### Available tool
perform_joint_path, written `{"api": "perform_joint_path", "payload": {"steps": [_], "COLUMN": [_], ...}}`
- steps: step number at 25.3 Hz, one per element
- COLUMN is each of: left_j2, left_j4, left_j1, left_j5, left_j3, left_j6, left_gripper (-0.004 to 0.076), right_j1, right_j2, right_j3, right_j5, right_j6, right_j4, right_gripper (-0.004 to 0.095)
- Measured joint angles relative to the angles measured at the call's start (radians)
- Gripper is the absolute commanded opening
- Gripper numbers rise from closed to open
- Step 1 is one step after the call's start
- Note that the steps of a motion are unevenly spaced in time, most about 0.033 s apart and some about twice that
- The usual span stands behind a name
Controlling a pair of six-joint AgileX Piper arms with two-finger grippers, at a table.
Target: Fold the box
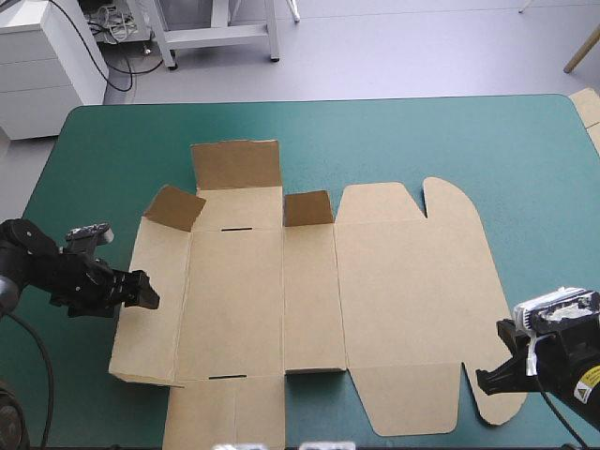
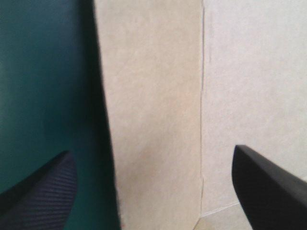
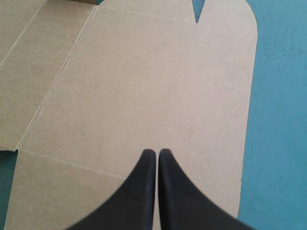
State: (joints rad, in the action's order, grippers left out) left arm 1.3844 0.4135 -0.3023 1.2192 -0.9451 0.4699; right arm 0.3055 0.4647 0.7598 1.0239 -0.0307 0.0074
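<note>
The brown box (image 1: pixel 309 291) lies as a cut sheet, mostly flat, in the middle of the table. Two small flaps (image 1: pixel 174 207) (image 1: pixel 307 208) at its far side stand raised. My left gripper (image 1: pixel 142 290) is open at the outer edge of the sheet's left panel (image 1: pixel 150 300), whose front corner is slightly lifted. In the left wrist view that panel (image 2: pixel 153 110) fills the space ahead of the open gripper (image 2: pixel 153 191), its edge between the fingers. My right gripper (image 1: pixel 487 380) is shut at the front right corner of the rounded lid panel (image 1: pixel 412 281). In the right wrist view it (image 3: pixel 157 154) hovers over the lid (image 3: pixel 144 86).
The teal-green cover (image 1: pixel 525 159) shows all around the sheet, widest at the far side and the right. An edge of more brown board (image 1: pixel 587 111) lies at the table's far right corner. The sheet's front flaps (image 1: pixel 225 412) reach the table's near edge.
</note>
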Motion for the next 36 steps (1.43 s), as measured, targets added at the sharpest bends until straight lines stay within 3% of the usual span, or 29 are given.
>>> {"api": "perform_joint_path", "payload": {"steps": [19,29,31,32,34,36], "left_j2": [0.072,0.072,0.072,0.072,0.072,0.073], "left_j4": [0.190,0.225,0.230,0.231,0.232,0.233], "left_j1": [0.001,0.043,0.043,0.043,0.043,0.043], "left_j5": [-0.011,-0.015,-0.015,-0.015,-0.015,-0.015], "left_j3": [0.005,0.095,0.095,0.095,0.095,0.095], "left_j6": [0.006,0.020,0.020,0.020,0.020,0.020], "left_gripper": [0.0620,0.0618,0.0572,0.0510,0.0354,0.0109], "right_j1": [0.000,0.000,0.000,0.000,0.000,0.000], "right_j2": [0.000,0.000,0.000,0.000,0.000,0.000], "right_j3": [0.000,0.000,0.000,0.000,0.000,0.000], "right_j5": [-0.029,-0.044,-0.044,-0.044,-0.044,-0.044], "right_j6": [0.000,-0.004,-0.004,-0.004,-0.004,-0.004], "right_j4": [0.000,0.000,0.000,0.000,0.000,0.000], "right_gripper": [-0.0002,-0.0002,-0.0002,-0.0002,-0.0002,-0.0002]}}
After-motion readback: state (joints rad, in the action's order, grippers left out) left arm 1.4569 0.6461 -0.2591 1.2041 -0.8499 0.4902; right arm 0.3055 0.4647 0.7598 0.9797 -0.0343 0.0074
